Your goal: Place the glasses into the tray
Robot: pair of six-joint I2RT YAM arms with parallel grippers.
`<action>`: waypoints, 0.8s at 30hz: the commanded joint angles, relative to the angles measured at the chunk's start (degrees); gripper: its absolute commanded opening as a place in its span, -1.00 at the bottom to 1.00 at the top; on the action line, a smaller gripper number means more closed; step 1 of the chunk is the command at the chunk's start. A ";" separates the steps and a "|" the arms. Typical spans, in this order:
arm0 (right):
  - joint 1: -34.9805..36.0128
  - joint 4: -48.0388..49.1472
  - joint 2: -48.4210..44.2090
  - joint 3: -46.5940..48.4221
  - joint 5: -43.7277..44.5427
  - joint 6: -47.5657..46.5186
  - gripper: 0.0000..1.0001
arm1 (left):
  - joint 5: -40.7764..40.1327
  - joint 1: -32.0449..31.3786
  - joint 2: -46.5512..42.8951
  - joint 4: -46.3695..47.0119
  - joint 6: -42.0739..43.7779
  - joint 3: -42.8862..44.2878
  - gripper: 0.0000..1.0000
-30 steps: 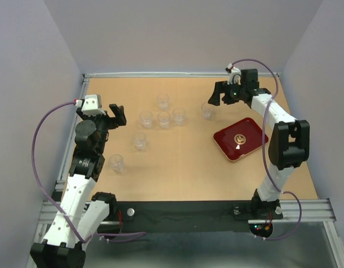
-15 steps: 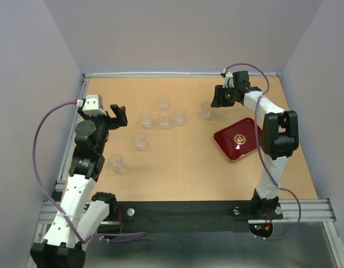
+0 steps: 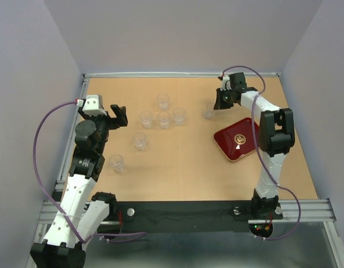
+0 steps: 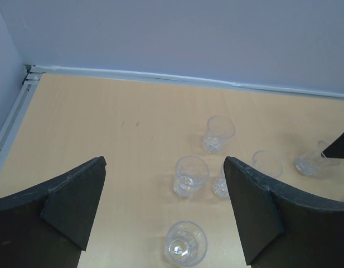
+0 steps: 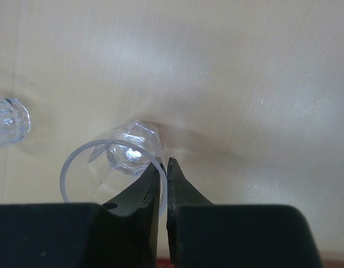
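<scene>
Several clear glasses stand on the wooden table, among them one at the back (image 3: pixel 163 101), a row of three (image 3: pixel 164 119) and two nearer ones (image 3: pixel 140 140). My right gripper (image 3: pixel 219 100) (image 5: pixel 165 167) is shut on the rim of one more glass (image 3: pixel 208 112) (image 5: pixel 122 159), one finger inside its wall and one outside. The dark red tray (image 3: pixel 251 146) lies just in front of and to the right of that glass, and holds nothing. At the left, my left gripper (image 3: pixel 117 115) (image 4: pixel 165 207) hangs open above the table. Below it, glasses (image 4: pixel 185 244) (image 4: pixel 190 176) stand untouched.
Grey walls close off the table at the back and on both sides, with a metal rail (image 3: pixel 177 74) along the far edge. The right arm's elbow (image 3: pixel 276 134) hangs over the tray's right end. A purple cable (image 3: pixel 49 117) loops beside the left arm.
My right gripper has gone from open to shut on the glass's rim. Its wrist came down toward the glass and the elbow shifted left over the tray. The left arm has not moved.
</scene>
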 commanded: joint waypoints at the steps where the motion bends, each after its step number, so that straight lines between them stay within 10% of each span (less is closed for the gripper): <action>1: 0.43 -0.69 -3.46 1.89 2.63 -4.18 -0.99 | 0.66 -0.17 -0.87 2.99 -0.18 0.31 0.96; 24: -6.51 -0.34 -21.21 -11.47 0.62 -12.36 -0.99 | 1.19 -0.17 -1.93 3.08 -0.44 0.22 0.96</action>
